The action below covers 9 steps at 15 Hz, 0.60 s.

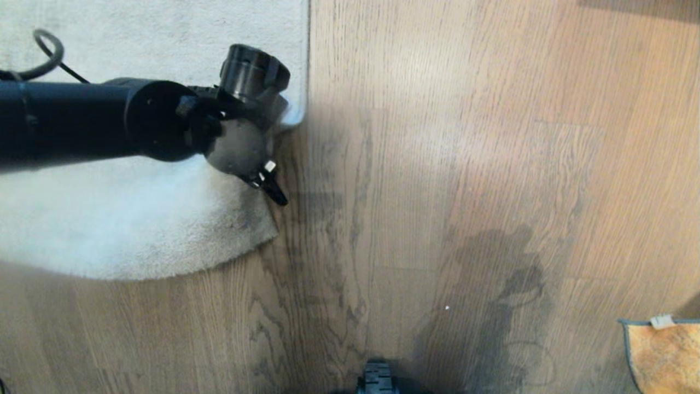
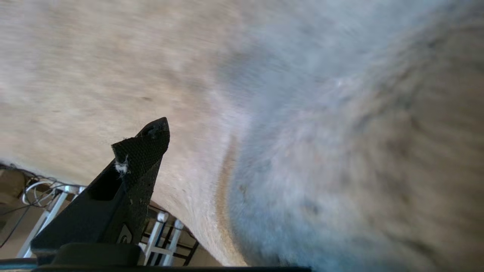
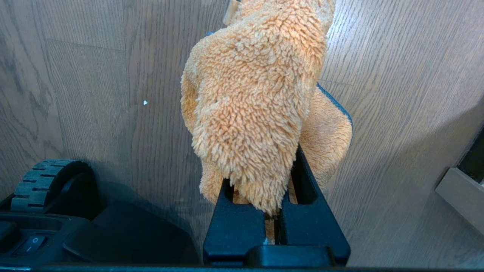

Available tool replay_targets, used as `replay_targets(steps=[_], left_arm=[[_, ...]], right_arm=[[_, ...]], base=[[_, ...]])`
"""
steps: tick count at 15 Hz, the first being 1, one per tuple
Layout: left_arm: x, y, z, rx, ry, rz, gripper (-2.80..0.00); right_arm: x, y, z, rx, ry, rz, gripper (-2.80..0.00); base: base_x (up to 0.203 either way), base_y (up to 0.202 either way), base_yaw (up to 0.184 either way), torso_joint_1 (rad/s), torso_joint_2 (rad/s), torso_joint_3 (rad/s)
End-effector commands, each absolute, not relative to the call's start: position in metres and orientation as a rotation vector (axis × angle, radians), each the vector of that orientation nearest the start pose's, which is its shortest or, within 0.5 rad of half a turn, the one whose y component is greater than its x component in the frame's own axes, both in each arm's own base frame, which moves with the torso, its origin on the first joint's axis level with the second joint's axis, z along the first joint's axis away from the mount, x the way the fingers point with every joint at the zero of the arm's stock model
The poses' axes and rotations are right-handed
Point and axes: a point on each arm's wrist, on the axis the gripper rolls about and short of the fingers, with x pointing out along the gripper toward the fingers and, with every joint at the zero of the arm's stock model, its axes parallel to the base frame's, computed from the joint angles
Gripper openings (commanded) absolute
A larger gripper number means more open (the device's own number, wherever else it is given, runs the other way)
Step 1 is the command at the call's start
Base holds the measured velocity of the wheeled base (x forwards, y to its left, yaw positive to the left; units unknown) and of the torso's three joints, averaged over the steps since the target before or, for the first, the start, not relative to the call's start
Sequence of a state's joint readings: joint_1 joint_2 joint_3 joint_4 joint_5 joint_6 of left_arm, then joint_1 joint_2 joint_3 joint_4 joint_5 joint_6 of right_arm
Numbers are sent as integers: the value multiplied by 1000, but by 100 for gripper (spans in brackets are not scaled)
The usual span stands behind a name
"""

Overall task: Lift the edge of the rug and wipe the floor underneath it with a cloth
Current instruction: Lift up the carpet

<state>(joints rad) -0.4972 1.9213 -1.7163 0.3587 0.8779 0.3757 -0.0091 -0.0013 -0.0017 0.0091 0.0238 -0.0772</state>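
Note:
The pale grey rug (image 1: pixel 164 33) lies at the left on the wood floor (image 1: pixel 437 164). Its straight rug edge (image 1: pixel 307 65) runs down to a corner (image 1: pixel 295 121). Nearer me, a part of the rug (image 1: pixel 164 230) bulges up with a curved border. My left gripper (image 1: pixel 268 186) hangs over that bulge, open. In the left wrist view one black finger (image 2: pixel 145 151) stands free, grey pile (image 2: pixel 340 170) fills the other side and hides the second finger, and a beige strip (image 2: pixel 227 181) shows between. My right gripper (image 3: pixel 264 181) is shut on the orange cloth (image 3: pixel 253 94), also at the head view's lower right (image 1: pixel 664 355).
My base (image 1: pixel 377 380) and a ribbed wheel (image 3: pixel 41 181) sit at the near edge. A dark shadow patch (image 1: pixel 492 284) and a white speck (image 1: pixel 447 308) mark the floor. A metal frame (image 2: pixel 159 234) shows beyond the rug, a furniture edge (image 3: pixel 461 196) beside the cloth.

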Motion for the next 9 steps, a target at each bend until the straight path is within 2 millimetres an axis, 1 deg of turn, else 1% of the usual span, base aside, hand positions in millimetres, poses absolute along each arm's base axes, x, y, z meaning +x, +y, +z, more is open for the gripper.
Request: replay_targets(steps=[1, 5, 9], left_arm=[[327, -155, 293, 695, 454, 306, 0], [327, -154, 309, 682, 413, 316, 0], [326, -158, 310, 685, 406, 306, 0]], right_arm=[[-23, 1, 75, -78, 7, 16, -280], [-23, 1, 75, -78, 7, 16, -280], [-23, 1, 75, -78, 7, 16, -280]], base=[[0, 0, 0, 0, 0, 0], [0, 0, 0, 0, 0, 0], [0, 0, 0, 0, 0, 0]])
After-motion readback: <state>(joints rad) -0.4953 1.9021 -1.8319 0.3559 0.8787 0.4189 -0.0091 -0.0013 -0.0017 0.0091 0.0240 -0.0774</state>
